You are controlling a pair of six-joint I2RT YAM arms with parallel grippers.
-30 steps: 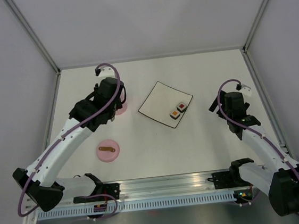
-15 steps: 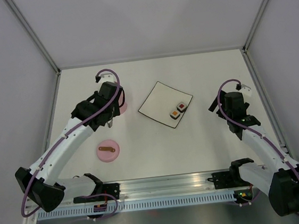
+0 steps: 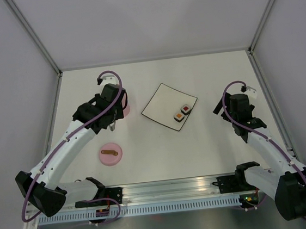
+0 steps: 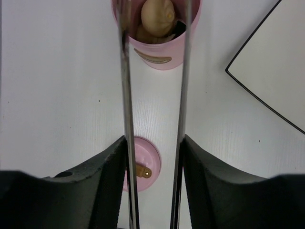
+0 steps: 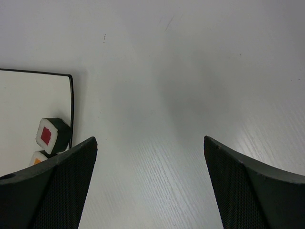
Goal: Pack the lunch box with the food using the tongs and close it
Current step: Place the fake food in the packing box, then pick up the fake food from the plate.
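Observation:
My left gripper (image 4: 155, 140) (image 3: 111, 119) is shut on the tongs (image 4: 125, 95), whose two thin metal arms run up to the pink lunch box (image 4: 157, 57) (image 3: 125, 110). The tong tips stand apart over the box's mouth, either side of a beige ball (image 4: 158, 14) lying inside. In the overhead view my arm hides most of the box. Its pink lid (image 3: 111, 154) (image 4: 148, 160) lies flat on the table, handle up. Two sushi rolls, red-centred (image 3: 186, 108) (image 5: 49, 134) and orange-centred (image 3: 179, 114), sit on the white plate (image 3: 160, 105). My right gripper (image 3: 236, 115) is open, holding nothing.
The square plate (image 4: 271, 71) (image 5: 28, 105) has a thin black rim and lies between the two arms. Grey walls and metal frame posts close in the table at the back and sides. The arm bases and a rail (image 3: 166, 189) line the near edge.
My left arm has drawn back slightly from over the lunch box, and the tongs' handle end now shows beside it. The right arm, plate and lid have not moved.

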